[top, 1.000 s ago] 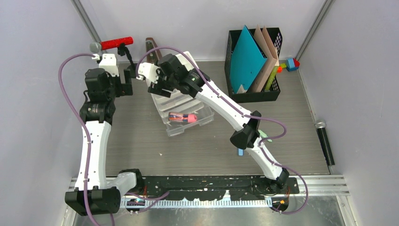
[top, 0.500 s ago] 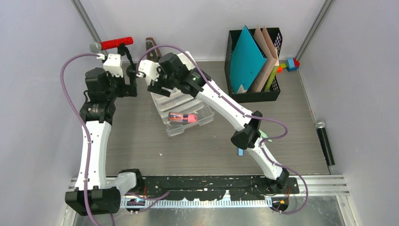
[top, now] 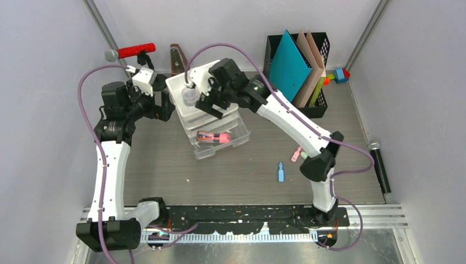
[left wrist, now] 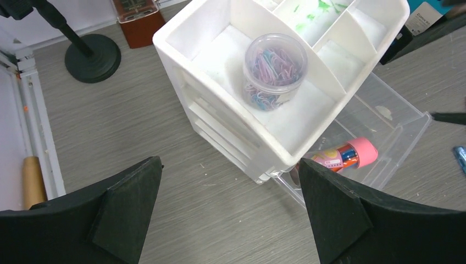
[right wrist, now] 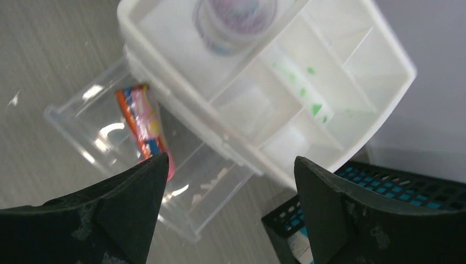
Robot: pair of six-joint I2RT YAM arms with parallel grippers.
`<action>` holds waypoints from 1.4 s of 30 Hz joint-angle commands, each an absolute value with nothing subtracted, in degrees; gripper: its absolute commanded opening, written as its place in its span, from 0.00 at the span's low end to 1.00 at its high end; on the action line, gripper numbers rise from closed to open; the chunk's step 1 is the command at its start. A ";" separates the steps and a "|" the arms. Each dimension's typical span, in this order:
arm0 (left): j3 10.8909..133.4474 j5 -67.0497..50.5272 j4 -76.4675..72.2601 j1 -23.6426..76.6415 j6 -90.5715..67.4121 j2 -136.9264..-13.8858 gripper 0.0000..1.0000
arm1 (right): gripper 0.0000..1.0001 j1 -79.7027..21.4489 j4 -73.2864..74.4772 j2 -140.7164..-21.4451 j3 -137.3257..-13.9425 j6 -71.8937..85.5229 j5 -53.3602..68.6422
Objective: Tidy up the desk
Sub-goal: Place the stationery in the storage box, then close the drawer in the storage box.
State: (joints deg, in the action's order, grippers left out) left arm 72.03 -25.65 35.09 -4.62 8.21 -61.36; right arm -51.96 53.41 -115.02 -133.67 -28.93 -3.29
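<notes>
Plainly the left hand [left wrist: 228,165] and right hand [right wrist: 231,159] both gape empty by the organizer [top: 181,85], far left; the table [top: 220,176] spans the scene beneath, rigid and fixed, nothing to grasp; its stray blue piece [top: 281,171], near right, looks light; pinch its middle.

Arms [top: 107,170]: white shells, black joints [top: 112,131], looping purple cables [top: 79,94]. Fingers [left wrist: 351,220]: matte black wedges.

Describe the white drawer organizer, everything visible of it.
The white plastic organizer stands upright on the desk, toward its far edge. Its open top tray is split into compartments; the largest holds a clear jar of coloured paper clips. Drawers are stacked beneath; the clear bottom drawer is pulled out, holding a pink-capped tube.
</notes>
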 commanded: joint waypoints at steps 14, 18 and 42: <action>71.28 -19.25 23.19 -4.83 -5.44 -67.16 0.99 | 0.80 -50.45 58.21 -95.53 -88.64 -37.99 19.08; 69.42 -18.15 21.73 -4.83 -5.13 -65.79 0.99 | 0.74 -50.39 56.60 -99.73 -86.67 -38.96 17.97; 67.68 -17.84 23.16 -4.83 -1.24 -63.75 0.99 | 0.64 -49.58 40.87 -113.05 -97.18 -30.39 9.86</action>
